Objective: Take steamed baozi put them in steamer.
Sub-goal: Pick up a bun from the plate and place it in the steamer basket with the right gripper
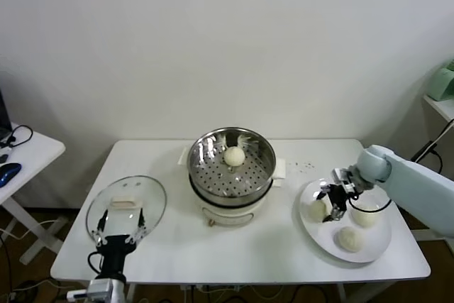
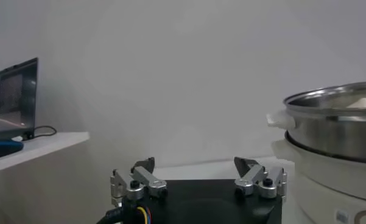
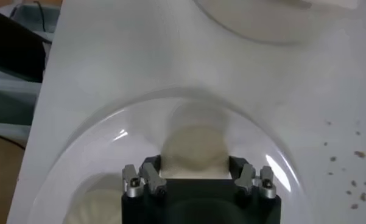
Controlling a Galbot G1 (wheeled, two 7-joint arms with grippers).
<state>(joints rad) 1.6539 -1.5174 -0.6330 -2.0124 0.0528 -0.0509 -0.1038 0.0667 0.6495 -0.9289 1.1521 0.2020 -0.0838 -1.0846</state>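
- A white rectangular bench [image 1: 177, 246] holds a round shiny steel steamer basket [image 1: 230, 167] at its centre, on a white cooker base; open bench surface lies between it and a flat white plate [image 1: 376, 249] near the right edge.
- One cream-white round bun [image 1: 235, 155] sits inside the steamer.
- The right pincer [image 1: 330, 207] is over the plate, clenched on a second bun [image 3: 192, 146]; two more buns [image 1: 350, 238] lie just beside it.
- The left pincer [image 1: 119, 230] rests released, fingers apart, over a round glass lid [image 1: 152, 193] near the bench's front left edge.
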